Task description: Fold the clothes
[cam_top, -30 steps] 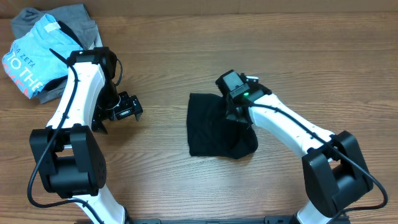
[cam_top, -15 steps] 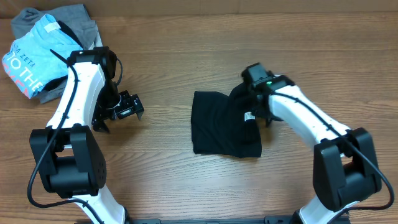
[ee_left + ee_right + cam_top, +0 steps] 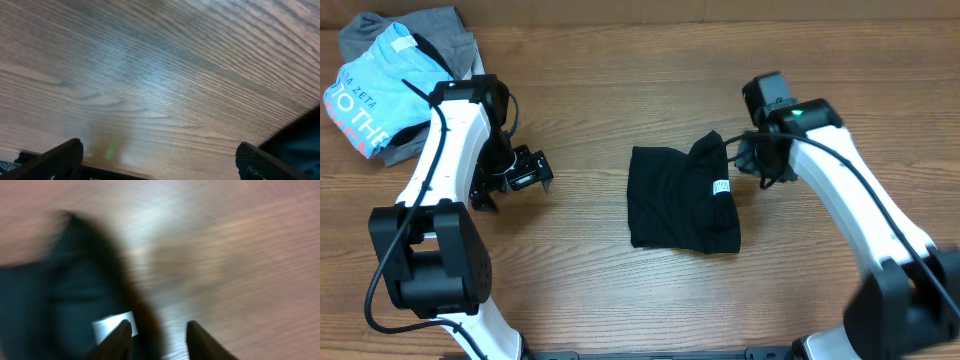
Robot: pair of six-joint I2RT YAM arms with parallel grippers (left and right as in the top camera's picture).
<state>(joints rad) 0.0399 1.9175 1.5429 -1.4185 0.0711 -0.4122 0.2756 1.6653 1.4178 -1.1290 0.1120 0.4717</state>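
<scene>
Left arm (image 3: 445, 150): it rises from its base at the near left edge of the desk (image 3: 620, 60), leans toward the far side, then bends at the wrist and comes back down, so the head hangs low over the bare wood.
Left jaws: wide open and holding nothing; in the left wrist view the two fingertips (image 3: 65, 155) stand at opposite corners with only wood grain between them.
Right arm (image 3: 840, 190): from its base at the near right corner it stretches in a long diagonal toward the far side and the middle, with the wrist turned down toward the desk.
Black T-shirt (image 3: 670, 205): it lies on the desk between the two arms, folded to a rough rectangle, with its far right corner bunched up. The white neck label (image 3: 722, 188) shows near its right edge.
Right jaws: partly open, just beside the bunched corner on its right. In the blurred right wrist view the fingertips (image 3: 120, 335) are apart. The label lies just beside one of them and the dark edge of the cloth shows in the gap, but I see no grip on it.
Far left corner: a light blue printed shirt (image 3: 365, 95) lies on a grey garment (image 3: 430, 25), well apart from the black T-shirt.
</scene>
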